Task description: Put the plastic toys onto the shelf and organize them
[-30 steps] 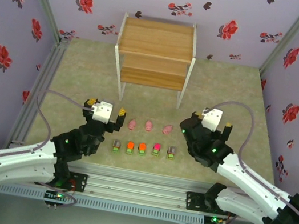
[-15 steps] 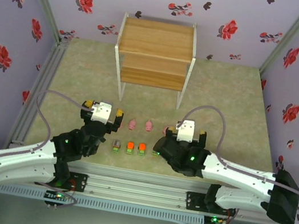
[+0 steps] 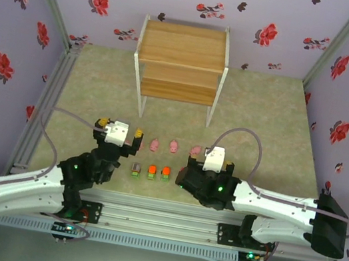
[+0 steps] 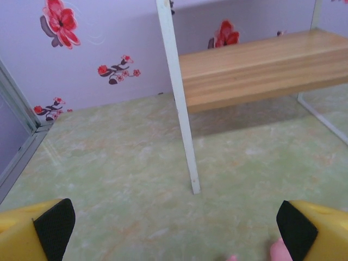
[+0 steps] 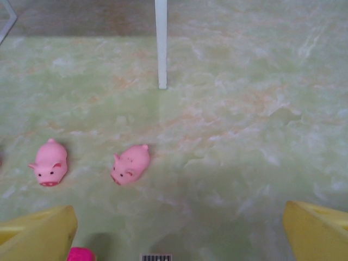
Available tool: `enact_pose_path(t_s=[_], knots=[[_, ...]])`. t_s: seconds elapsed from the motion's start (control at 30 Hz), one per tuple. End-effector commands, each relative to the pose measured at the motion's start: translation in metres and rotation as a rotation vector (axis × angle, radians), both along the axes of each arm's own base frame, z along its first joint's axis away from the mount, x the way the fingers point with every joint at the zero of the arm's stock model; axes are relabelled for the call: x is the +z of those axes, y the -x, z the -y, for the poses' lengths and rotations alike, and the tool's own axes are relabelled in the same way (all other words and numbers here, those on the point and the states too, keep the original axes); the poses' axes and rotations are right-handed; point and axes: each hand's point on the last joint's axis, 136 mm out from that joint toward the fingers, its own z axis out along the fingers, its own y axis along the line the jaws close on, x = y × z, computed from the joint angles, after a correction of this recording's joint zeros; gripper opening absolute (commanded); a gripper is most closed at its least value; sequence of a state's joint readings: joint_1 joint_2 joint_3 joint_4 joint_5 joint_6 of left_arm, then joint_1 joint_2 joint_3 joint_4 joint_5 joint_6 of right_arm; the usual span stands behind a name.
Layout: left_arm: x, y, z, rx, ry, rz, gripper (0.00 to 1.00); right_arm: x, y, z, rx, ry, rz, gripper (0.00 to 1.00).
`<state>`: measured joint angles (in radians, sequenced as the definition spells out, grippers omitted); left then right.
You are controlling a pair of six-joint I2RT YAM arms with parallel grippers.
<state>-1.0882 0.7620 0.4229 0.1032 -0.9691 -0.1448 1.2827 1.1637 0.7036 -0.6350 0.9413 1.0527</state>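
- Top external: the shelf (image 3: 182, 56) stands well ahead of both tools with both boards bare, so no toy is placed yet. The left tool (image 3: 120, 129) sits well above the desk (image 3: 88, 81) at the left end of the pig row, fingers apart. Three pink pigs (image 3: 174, 146) lie off to its right, and three blocks (image 3: 151, 170) sit in a row behind them, nearer its arm. The right tool (image 3: 211, 161) is lowered at the right end of the block row and covers what sits there. I judge it is lining up a first pick.
- Left wrist: the left tool (image 4: 174, 239) is spread wide, with nothing between its pads (image 4: 54, 225). A sliver of a pink toy (image 4: 280, 253) lies just inside its right finger. The shelf's white leg (image 4: 182, 109) and lower board (image 4: 261, 70) are straight ahead, well apart from it.
- Right wrist: the right tool (image 5: 176, 239) is wide apart and holds nothing. A pink-topped block (image 5: 80, 254) peeks in just inside its left finger and the grey-topped block beside it is probably the intended target. Two pink pigs (image 5: 130, 164) lie ahead to its left, and the white leg (image 5: 161, 43) is farther ahead.
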Motion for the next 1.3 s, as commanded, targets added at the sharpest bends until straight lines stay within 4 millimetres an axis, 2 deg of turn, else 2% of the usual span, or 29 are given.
enact_pose_path(t_s=[0.0,0.3,0.53,0.87,1.27], knots=[[0.005,-0.005,0.002,0.031,0.023,0.002,1.0,-0.019,0.009,0.001,-0.021,-0.028,-0.073,0.96],[0.0,-0.007,0.004,0.03,0.026,-0.013,1.0,-0.058,0.02,-0.008,-0.025,-0.017,-0.194,0.79],[-0.005,-0.009,0.005,0.027,0.026,-0.035,1.0,-0.069,0.023,-0.013,-0.01,-0.037,-0.221,0.65],[-0.015,-0.014,0.011,0.029,0.011,-0.071,1.0,-0.089,0.029,-0.02,0.016,-0.069,-0.268,0.59],[-0.019,-0.015,0.009,0.026,0.024,-0.081,1.0,-0.098,0.032,-0.018,-0.013,-0.062,-0.288,0.52]])
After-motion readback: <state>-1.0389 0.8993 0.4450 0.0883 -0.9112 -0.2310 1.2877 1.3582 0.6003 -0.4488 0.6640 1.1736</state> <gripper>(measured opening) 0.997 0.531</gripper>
